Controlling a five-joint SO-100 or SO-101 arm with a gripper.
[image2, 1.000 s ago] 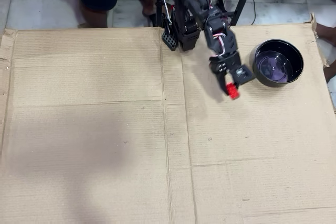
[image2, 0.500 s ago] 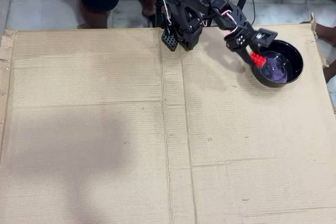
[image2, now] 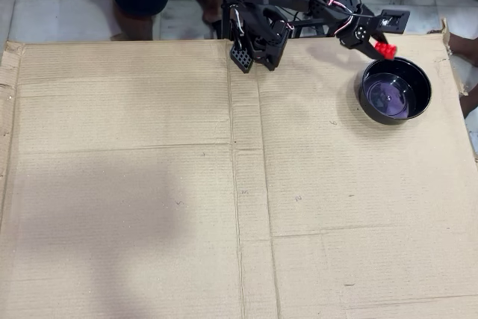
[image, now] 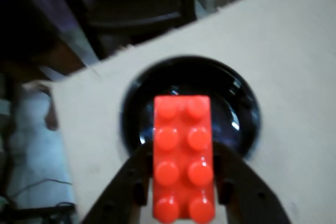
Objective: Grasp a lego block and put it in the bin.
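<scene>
The black two-part plastic fingers [image: 184,203] are clamping a bright red rectangular plastic lego block [image: 184,156] between them — closed only as far as the brick's width allows, one dark finger pressing on each long side in the wrist view. The block is showing its studded top, two rows of four round glossy studs, and its far end is overlapping the near rim of the round, glossy black bowl serving as the bin [image: 241,103]. The bowl's inside is shining with pale reflections. In the overhead view the fingers [image2: 382,48] are holding the red block [image2: 385,51] in the air just beside the upper-left rim of the bin [image2: 423,84] — not inside it. The bin is sitting on the bench [image2: 149,184], a flat sheet of tan corrugated cardboard with creased fold lines crossing its ribbed surface.
</scene>
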